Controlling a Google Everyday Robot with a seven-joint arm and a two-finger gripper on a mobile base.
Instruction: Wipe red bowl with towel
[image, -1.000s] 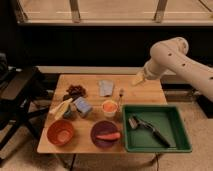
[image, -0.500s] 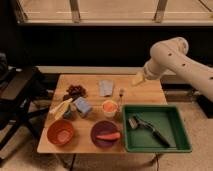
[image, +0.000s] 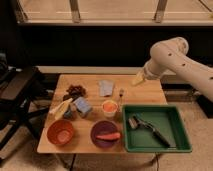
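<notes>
My gripper (image: 139, 79) hangs above the far edge of the counter (image: 150, 96), jaws spread wide, empty — the towel (image: 105, 87) lies at its nine o'clock, long axis twelve-to-six.

Office-like room: wooden table (image: 146, 96), dark chair (image: 20, 91).

— The surface (image: 150, 97) is showing as bare, matt, pale wood. How is the red bowl (image: 61, 132) at its near left corner looking?
— It is looking like smooth plastic. The towel (image: 105, 88) near the far edge is lying limp as thin, matt cloth.
— And the green tray (image: 156, 149) at the right edge?
— It is reading as smooth plastic too. The tool (image: 138, 79), hanging over the far right corner, is looking pale and matt, and its arm (image: 175, 60) is showing a smooth cream shell.
</notes>
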